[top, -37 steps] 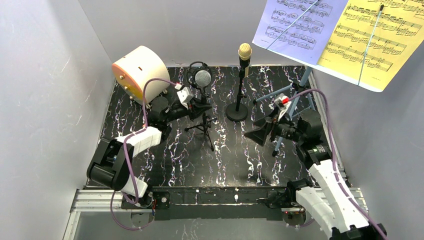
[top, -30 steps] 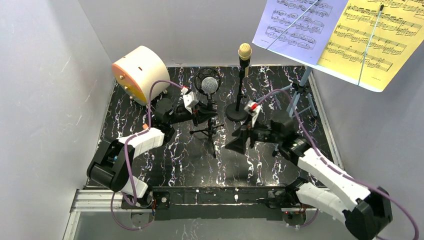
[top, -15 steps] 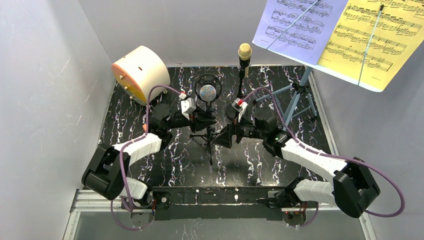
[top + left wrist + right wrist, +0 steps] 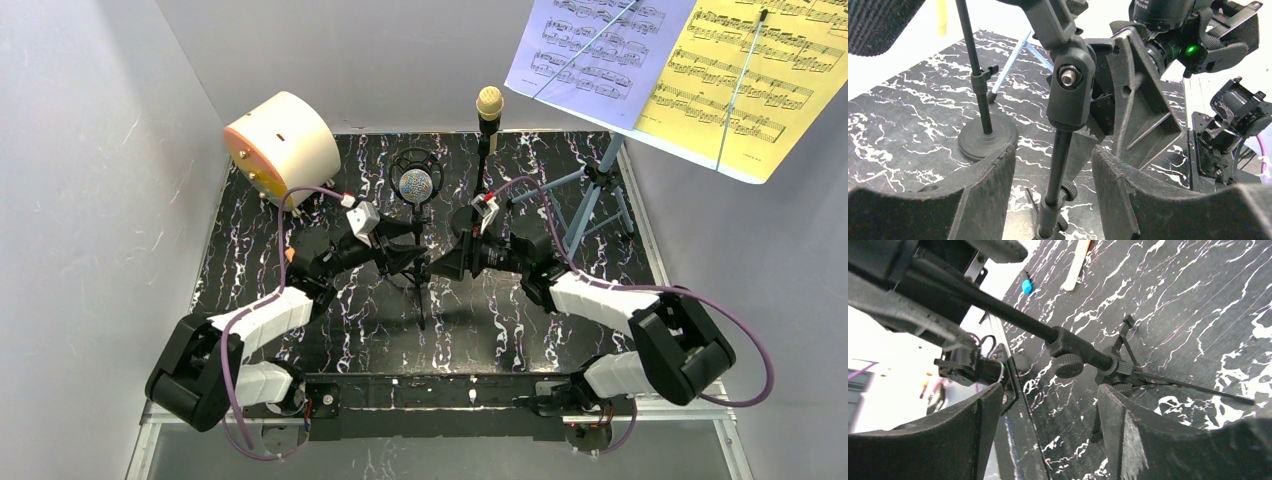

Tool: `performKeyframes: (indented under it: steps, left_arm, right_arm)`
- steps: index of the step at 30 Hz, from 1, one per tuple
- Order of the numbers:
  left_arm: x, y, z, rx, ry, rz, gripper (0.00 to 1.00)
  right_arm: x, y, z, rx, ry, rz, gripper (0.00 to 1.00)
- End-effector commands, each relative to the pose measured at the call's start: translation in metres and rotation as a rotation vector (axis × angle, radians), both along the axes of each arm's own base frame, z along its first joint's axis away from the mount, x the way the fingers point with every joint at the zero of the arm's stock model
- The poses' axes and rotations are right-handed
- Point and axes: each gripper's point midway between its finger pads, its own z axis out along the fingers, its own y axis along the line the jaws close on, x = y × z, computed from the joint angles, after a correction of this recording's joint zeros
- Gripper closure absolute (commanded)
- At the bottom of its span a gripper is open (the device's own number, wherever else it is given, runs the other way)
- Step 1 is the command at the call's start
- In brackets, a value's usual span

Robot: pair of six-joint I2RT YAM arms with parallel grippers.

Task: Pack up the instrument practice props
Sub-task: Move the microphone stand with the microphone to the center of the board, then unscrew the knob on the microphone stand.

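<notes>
Between grey walls (image 4: 100, 150), on the black white-veined desk (image 4: 240, 250), the left hand (image 4: 1050, 165) sits released around the black tripod mic pole (image 4: 421, 300) mid-desk, and the right hand (image 4: 1048, 400), likewise released, faces it from the other side.

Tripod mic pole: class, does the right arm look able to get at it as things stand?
Probably yes. In the right wrist view the pole runs just ahead of the open fingers of the right gripper, with nothing blocking. The left gripper, open around it, crowds the other side.
</notes>
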Motion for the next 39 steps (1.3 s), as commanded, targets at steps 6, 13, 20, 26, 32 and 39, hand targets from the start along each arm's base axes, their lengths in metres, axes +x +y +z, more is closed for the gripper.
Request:
performKeyframes:
  steps: [6, 13, 20, 26, 32, 39]
  left_arm:
    - [0.001, 0.005, 0.007, -0.061, 0.03, 0.185, 0.46]
    - [0.002, 0.005, 0.001, -0.04, 0.07, 0.229, 0.5]
    - [0.003, 0.002, -0.001, -0.038, 0.092, 0.237, 0.53]
    - [0.002, -0.002, -0.001, -0.04, 0.102, 0.237, 0.56]
    - [0.003, -0.004, -0.001, -0.043, 0.113, 0.244, 0.59]
    - [0.003, -0.009, -0.005, -0.032, 0.126, 0.24, 0.62]
  right_arm:
    - [0.004, 0.012, 0.016, 0.146, 0.04, 0.059, 0.37]
    - [0.013, 0.01, 0.012, 0.177, 0.088, 0.062, 0.48]
    - [0.02, 0.008, 0.006, 0.175, 0.122, 0.058, 0.51]
    - [0.021, 0.009, 0.005, 0.175, 0.123, 0.073, 0.51]
    - [0.024, 0.013, 0.006, 0.179, 0.129, 0.088, 0.51]
    - [0.024, 0.016, 0.009, 0.198, 0.129, 0.117, 0.52]
